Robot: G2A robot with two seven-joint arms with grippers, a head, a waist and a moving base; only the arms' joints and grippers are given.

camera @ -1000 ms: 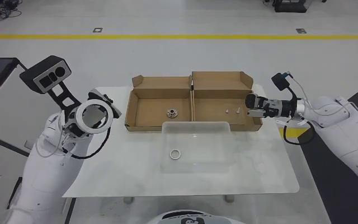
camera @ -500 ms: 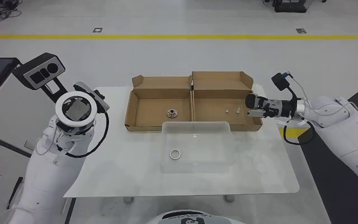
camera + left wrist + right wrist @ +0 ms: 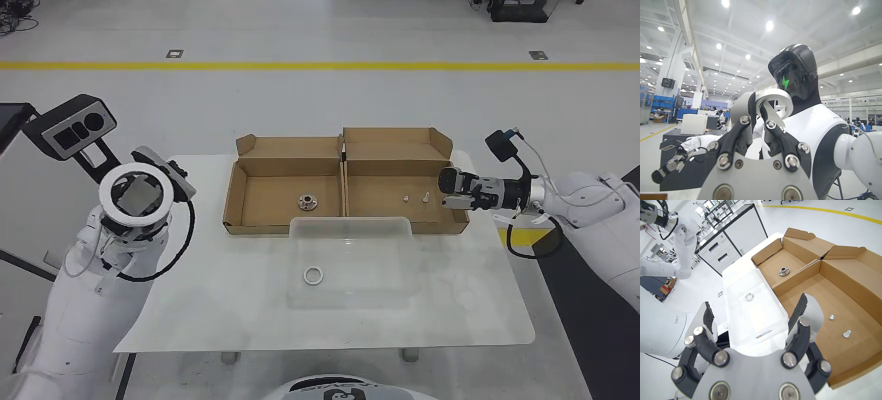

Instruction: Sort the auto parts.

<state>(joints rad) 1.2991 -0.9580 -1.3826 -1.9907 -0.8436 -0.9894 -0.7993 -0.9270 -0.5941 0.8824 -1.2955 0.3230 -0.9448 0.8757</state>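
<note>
L gripper (image 3: 757,106) pinches ring (image 3: 772,93) wall, bore in line w/ gripper; R gripper (image 3: 755,301) open by cardboard box (image 3: 848,285).

Hall bright, evenly lit. Round ceiling lamps (image 3: 769,25) overhead burned out to white discs. Tabletop (image 3: 480,300) and clear tray (image 3: 753,317) washed near-white, tray edges hard to trace. Soft shadows only under cardboard box (image 3: 838,275) walls. Yellow floor line (image 3: 320,65) straight from top, bowed in right wrist view.
</note>
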